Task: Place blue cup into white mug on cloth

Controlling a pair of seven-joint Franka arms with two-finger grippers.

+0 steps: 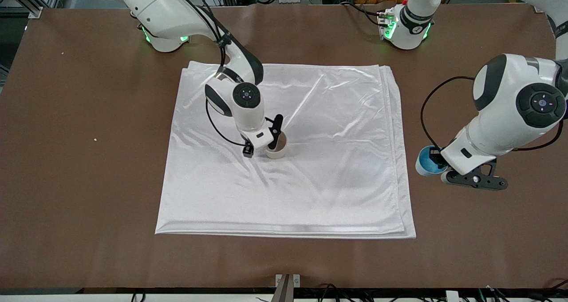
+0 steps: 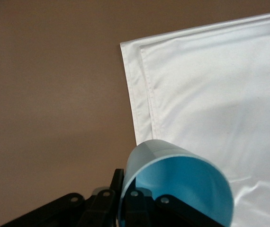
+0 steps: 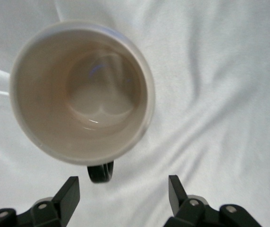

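Here, a brown table [image 1: 66, 160] carries the cloth [image 1: 310, 182], a large shiny white sheet folded in layers, its stacked edges showing along the side toward the left arm's end. Bare tabletop runs wide around the cloth on every side, with the broadest open strips at the two ends of the table.

The white mug [image 1: 277, 149] stands upright near the middle of the cloth, cream-coloured and empty. The right gripper [image 1: 266, 145] hangs just over and beside it, fingers spread apart and holding nothing. The right wrist view looks straight down into the mug [image 3: 80, 92], showing its small dark handle [image 3: 100, 173] pointing toward the two parted fingertips [image 3: 71, 189], a detail the front view hides behind the arm.

The blue cup [image 1: 427, 161] sits off the cloth, over bare table just beside the cloth's edge toward the left arm's end. The left gripper [image 1: 443, 168] is clamped on its rim. The left wrist view shows the cup [image 2: 182, 184] tilted, light blue inside and out, with the cloth's layered corner [image 2: 139, 94] close by.
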